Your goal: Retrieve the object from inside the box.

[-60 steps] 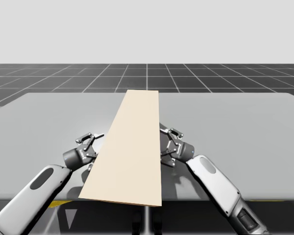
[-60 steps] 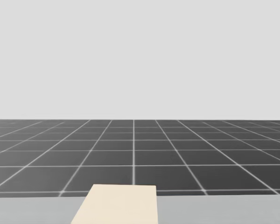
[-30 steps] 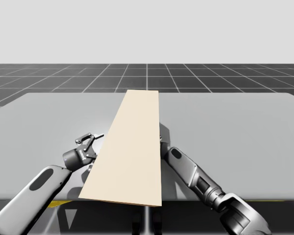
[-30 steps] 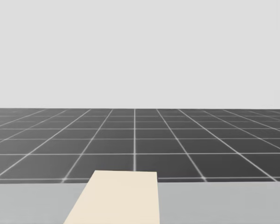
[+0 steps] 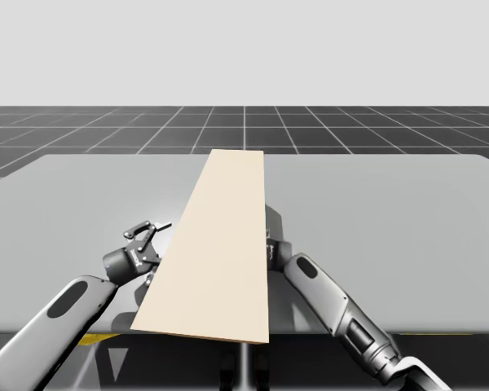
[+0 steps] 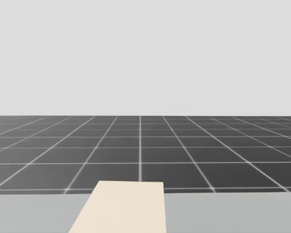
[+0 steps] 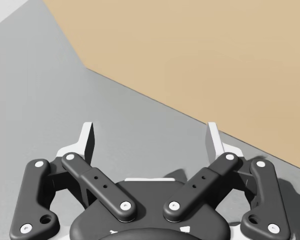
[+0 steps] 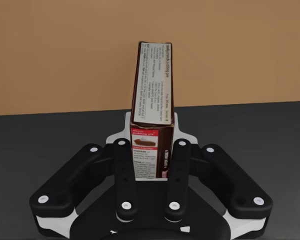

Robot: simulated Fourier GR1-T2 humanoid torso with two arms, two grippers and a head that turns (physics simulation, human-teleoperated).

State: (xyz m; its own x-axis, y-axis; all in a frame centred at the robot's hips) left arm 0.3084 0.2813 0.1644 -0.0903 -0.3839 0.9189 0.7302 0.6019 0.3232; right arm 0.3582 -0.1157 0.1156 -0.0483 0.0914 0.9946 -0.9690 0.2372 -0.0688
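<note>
A long tan box [image 5: 216, 244] lies lengthwise down the middle of the grey table [image 5: 391, 212]; its far end also shows in the head view [image 6: 126, 208]. In the right wrist view my right gripper [image 8: 151, 125] is shut on a small dark red box [image 8: 152, 85], held upright in front of a tan wall [image 8: 240, 50]. In the high view my right arm [image 5: 326, 301] reaches in at the tan box's right edge, its hand hidden behind it. My left gripper [image 5: 147, 238] stands open beside the tan box's left side, nothing between its fingers [image 7: 87, 142].
The table's front edge [image 5: 440, 332] runs just below my arms. A dark gridded floor [image 5: 350, 130] lies beyond the table. In the left wrist view the tan box's side [image 7: 215, 60] slants ahead of the gripper over bare table [image 7: 40, 100].
My right arm has swung in against the tan box and its gripper has gone out of sight behind the box's edge. My head has tilted slightly. The left arm has barely moved.
</note>
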